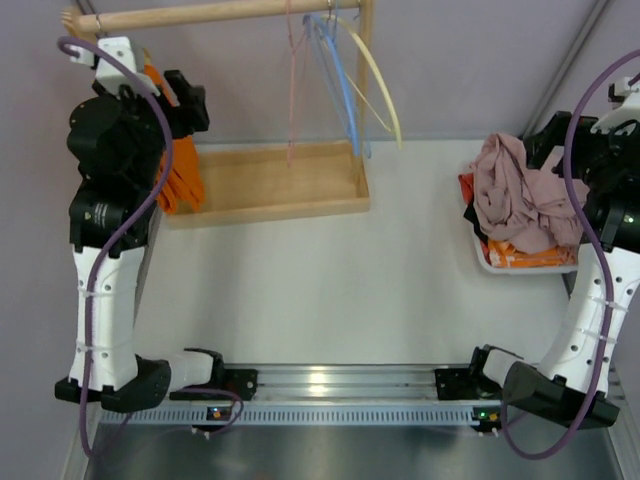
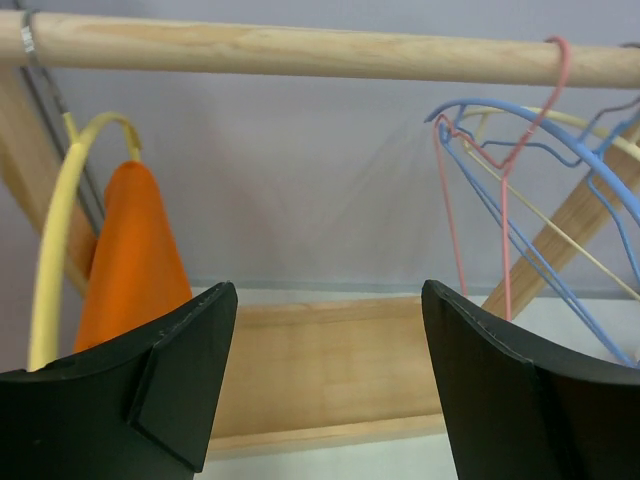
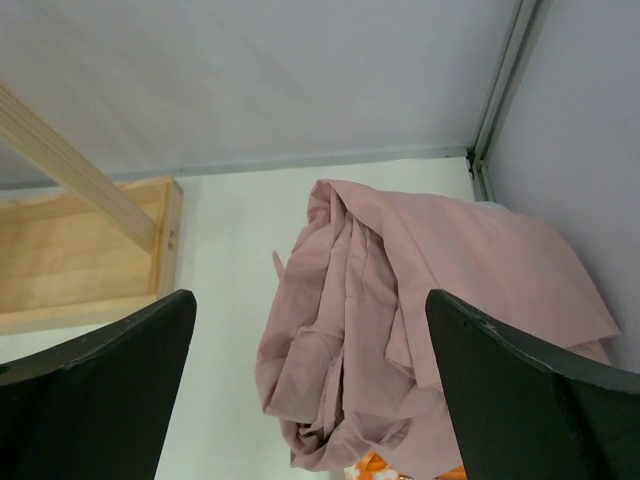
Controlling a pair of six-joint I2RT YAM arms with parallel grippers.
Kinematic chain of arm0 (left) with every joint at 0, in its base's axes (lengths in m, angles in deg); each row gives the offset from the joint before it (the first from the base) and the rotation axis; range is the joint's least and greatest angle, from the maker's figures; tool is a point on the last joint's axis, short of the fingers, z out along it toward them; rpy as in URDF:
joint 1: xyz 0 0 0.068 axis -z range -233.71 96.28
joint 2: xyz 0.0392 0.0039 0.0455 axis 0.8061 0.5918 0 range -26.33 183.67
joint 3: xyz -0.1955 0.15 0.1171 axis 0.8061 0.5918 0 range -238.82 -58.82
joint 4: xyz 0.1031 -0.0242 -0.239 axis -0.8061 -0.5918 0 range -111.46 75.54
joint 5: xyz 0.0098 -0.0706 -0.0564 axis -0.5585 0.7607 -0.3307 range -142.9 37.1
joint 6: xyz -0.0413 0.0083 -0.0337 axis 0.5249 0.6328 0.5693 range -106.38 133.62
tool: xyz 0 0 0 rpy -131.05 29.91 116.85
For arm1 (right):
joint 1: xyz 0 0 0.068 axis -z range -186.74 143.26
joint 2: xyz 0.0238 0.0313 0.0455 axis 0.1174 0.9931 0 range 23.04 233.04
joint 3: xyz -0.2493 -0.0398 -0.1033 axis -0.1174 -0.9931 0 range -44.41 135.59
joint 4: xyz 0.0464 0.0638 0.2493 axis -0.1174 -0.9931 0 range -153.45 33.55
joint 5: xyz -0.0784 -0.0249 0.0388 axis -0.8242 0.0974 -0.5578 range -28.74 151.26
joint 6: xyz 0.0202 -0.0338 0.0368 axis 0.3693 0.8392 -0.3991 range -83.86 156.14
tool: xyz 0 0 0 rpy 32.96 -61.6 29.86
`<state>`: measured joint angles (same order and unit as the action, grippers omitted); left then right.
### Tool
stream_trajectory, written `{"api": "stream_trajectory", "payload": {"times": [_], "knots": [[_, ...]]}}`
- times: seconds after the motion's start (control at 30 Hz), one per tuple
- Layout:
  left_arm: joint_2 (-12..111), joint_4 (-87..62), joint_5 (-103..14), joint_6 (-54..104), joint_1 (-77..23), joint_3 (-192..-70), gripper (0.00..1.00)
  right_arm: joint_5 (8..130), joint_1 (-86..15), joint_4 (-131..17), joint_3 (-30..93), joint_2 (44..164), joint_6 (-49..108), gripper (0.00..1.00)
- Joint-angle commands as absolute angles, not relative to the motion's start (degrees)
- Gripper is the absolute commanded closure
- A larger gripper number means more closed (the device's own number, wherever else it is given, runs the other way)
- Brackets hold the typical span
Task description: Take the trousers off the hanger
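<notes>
Beside the orange trousers [image 2: 135, 250], left gripper [image 2: 328, 300] gapes empty; right gripper [image 3: 310, 305] likewise apart.

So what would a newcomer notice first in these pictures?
Probably the bright orange trousers, hanging on a yellow hanger at the left end of the wooden rail, by the open left gripper. Then the pink trousers, heaped in the white bin on the right.

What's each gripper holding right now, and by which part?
Nothing. The left gripper is open with an empty gap, near the orange trousers on the yellow hanger. The right gripper is open above the pink trousers.
</notes>
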<state>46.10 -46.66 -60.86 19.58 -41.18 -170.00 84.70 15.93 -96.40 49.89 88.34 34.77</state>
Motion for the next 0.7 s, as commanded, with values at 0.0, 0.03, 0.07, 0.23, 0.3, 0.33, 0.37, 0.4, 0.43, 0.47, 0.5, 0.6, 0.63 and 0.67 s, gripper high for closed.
{"api": "stream_trajectory", "payload": {"times": [0.0,0.03,0.07,0.23,0.3,0.33,0.37,0.4,0.43,0.47,0.5,0.6,0.63,0.67], "knots": [[44.43,-49.0,-54.32,27.58,-49.21,-168.86,0.2,87.01,16.81,-92.84,49.29,87.99,32.71,0.01],[44.08,-49.35,-51.08,29.16,-52.1,-168.86,0.2,87.36,16.81,-92.58,48.85,88.08,32.1,0.01],[43.2,-49.61,-50.01,32.4,-58.57,-168.69,0.21,87.62,16.81,-92.32,48.58,88.17,31.92,0.01],[40.47,-50.14,-47.45,34.63,-67.69,-167.98,0.21,88.59,16.81,-92.4,48.76,88.78,31.3,0.01],[39.77,-50.93,-49.38,33.75,-68.39,-168.24,0.21,88.68,16.81,-92.4,48.58,88.7,31.3,0.01],[40.03,-51.54,-49.9,33.22,-68.48,-168.59,0.21,88.76,16.81,-92.4,48.15,88.35,31.39,0.01],[40.29,-52.85,-50.52,32.35,-68.57,-169.12,0.21,88.77,16.81,-92.4,47.88,88.26,31.3,0.01],[40.9,-53.48,-51.4,31.91,-68.74,-169.3,0.21,88.68,16.81,-92.23,47.62,88.08,31.3,0.01],[41.34,-54.09,-51.66,31.55,-68.74,-169.3,0.21,88.76,16.73,-92.31,47.18,87.82,31.3,0.0],[41.87,-55.49,-51.84,31.2,-68.83,-169.47,0.22,88.59,16.81,-92.31,47.0,87.64,31.3,0.01],[42.57,-56.46,-51.67,31.02,-68.83,-169.74,0.22,88.68,16.81,-92.49,46.82,87.47,31.39,0.01],[46.44,-59.1,-51.14,29.0,-68.74,-172.37,0.23,88.33,16.81,-92.49,46.65,86.94,32.53,0.01],[47.93,-59.19,-50.88,27.96,-68.83,-173.86,0.23,88.15,16.81,-92.49,46.56,86.76,32.71,0.01],[48.64,-59.19,-50.88,27.77,-68.75,-174.57,0.23,87.8,16.81,-92.49,46.56,86.68,32.8,0.01]]}}
